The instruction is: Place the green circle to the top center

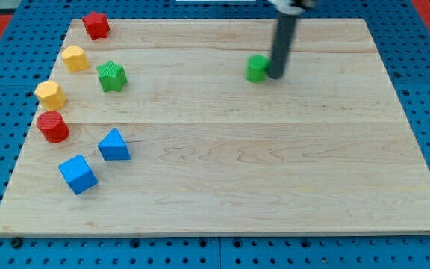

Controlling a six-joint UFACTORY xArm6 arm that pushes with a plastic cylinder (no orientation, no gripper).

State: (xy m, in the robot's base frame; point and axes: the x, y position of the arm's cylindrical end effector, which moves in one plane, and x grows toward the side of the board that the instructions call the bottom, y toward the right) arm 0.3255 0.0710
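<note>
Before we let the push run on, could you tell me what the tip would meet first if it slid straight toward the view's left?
My tip sits right beside the green circle, on its right, seemingly touching. Sliding left, it would meet that circle first; the green star lies much farther along.

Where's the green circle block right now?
The green circle block sits upper centre-right on the wooden board, with my tip touching its right side, far from the other blocks.

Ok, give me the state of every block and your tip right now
green circle: upright, touching my tip
my tip: at the green circle's right side
green star: untouched
red star: untouched
yellow blocks: untouched
red cylinder: upright
blue triangle, blue cube: untouched
</note>
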